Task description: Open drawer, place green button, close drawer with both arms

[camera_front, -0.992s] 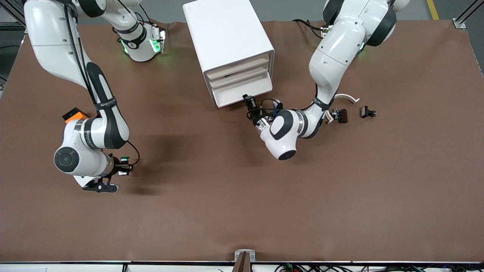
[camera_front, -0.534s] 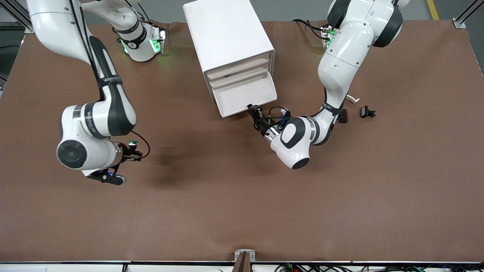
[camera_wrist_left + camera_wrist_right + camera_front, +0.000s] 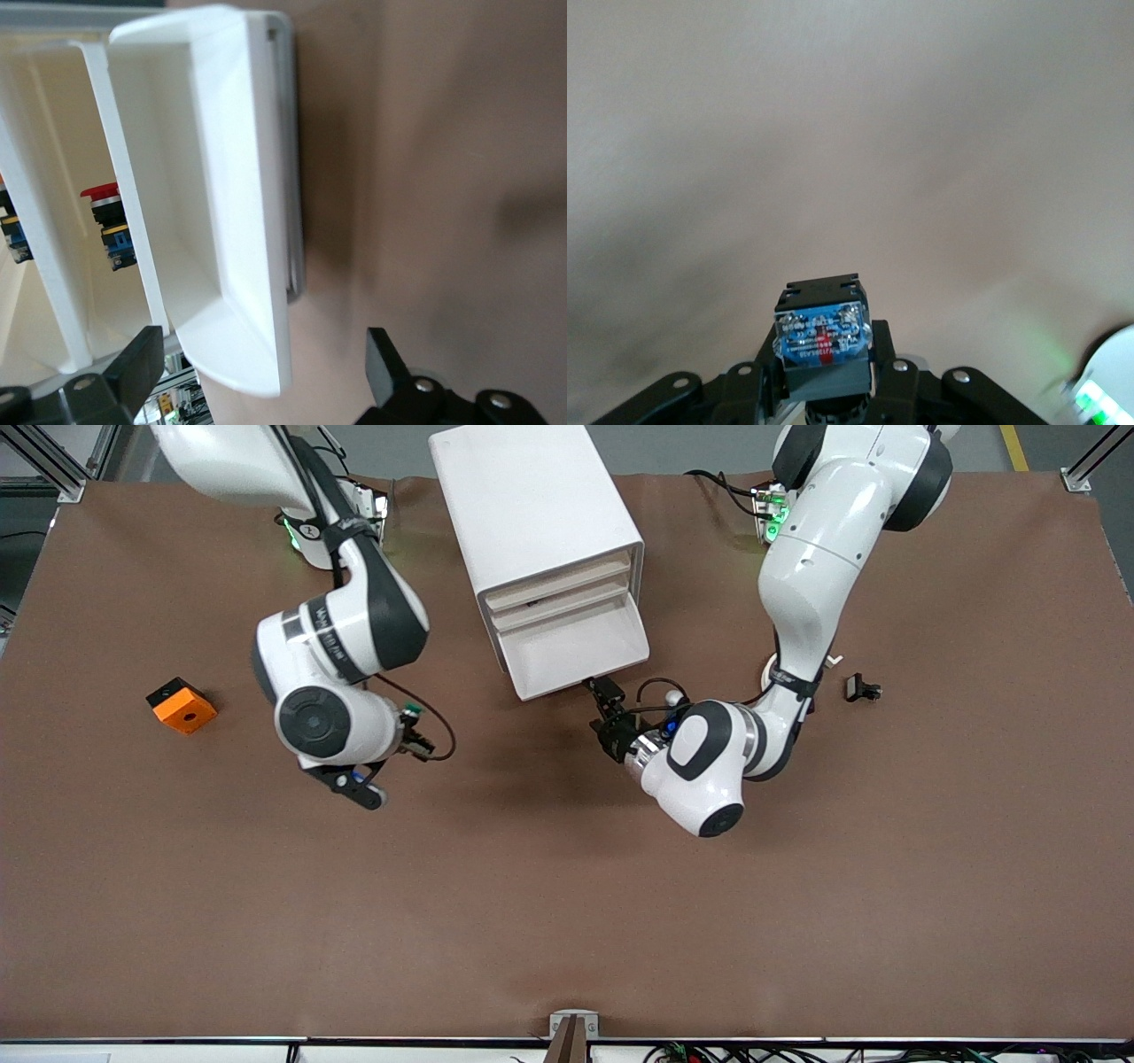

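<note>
The white cabinet (image 3: 540, 514) has its bottom drawer (image 3: 576, 657) pulled open and empty inside. My left gripper (image 3: 604, 696) is open just off the middle of the drawer's front edge. In the left wrist view (image 3: 261, 381) the drawer's front lip (image 3: 266, 266) lies ahead between the spread fingers (image 3: 385, 367), apart from them. My right gripper (image 3: 416, 733) is shut on the button (image 3: 409, 710), green cap showing, above the table toward the right arm's end of the cabinet. The right wrist view shows the button's blue-black body (image 3: 821, 341) clamped between the fingers (image 3: 899, 381).
An orange cube (image 3: 182, 705) with a black hole lies toward the right arm's end. A small black clip (image 3: 861, 687) lies toward the left arm's end. A red-capped button (image 3: 99, 193) sits in an upper drawer of the cabinet.
My right arm has carried the button up and toward the cabinet, uncovering the orange cube. The drawer came out farther, and my left gripper has drawn back a little from it.
</note>
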`<action>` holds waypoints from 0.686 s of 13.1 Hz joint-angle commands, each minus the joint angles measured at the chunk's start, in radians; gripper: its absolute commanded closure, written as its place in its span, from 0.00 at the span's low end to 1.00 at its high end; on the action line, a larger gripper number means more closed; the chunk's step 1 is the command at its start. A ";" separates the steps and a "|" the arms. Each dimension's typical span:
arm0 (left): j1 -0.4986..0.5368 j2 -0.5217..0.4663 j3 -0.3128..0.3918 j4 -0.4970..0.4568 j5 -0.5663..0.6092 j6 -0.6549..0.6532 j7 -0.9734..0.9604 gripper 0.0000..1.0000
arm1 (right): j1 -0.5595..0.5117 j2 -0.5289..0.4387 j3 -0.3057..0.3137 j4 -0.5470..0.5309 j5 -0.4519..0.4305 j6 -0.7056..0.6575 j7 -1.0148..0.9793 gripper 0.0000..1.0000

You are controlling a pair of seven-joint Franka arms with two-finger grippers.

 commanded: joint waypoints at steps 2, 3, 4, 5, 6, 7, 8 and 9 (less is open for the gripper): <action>0.086 -0.127 0.034 0.013 0.130 -0.012 0.205 0.00 | 0.138 -0.009 -0.009 0.024 0.052 -0.008 0.280 0.74; 0.105 -0.156 0.034 0.011 0.208 -0.012 0.287 0.00 | 0.165 -0.009 -0.009 0.024 0.073 -0.005 0.332 0.75; 0.114 -0.189 0.039 0.011 0.309 -0.010 0.381 0.00 | 0.188 -0.009 -0.011 0.024 0.097 -0.005 0.383 0.76; 0.119 -0.210 0.039 0.011 0.400 -0.010 0.462 0.00 | 0.208 -0.009 -0.011 0.024 0.113 0.004 0.428 0.77; 0.119 -0.236 0.041 0.011 0.478 -0.010 0.522 0.00 | 0.223 -0.008 -0.011 0.024 0.121 0.036 0.496 0.78; 0.120 -0.273 0.041 0.010 0.558 -0.010 0.575 0.00 | 0.237 -0.005 -0.011 0.022 0.122 0.067 0.575 0.78; 0.122 -0.295 0.039 0.008 0.623 -0.010 0.631 0.00 | 0.264 -0.003 -0.011 0.022 0.122 0.090 0.653 0.78; 0.125 -0.327 0.037 0.007 0.675 -0.012 0.706 0.00 | 0.284 0.002 -0.011 0.022 0.122 0.110 0.705 0.78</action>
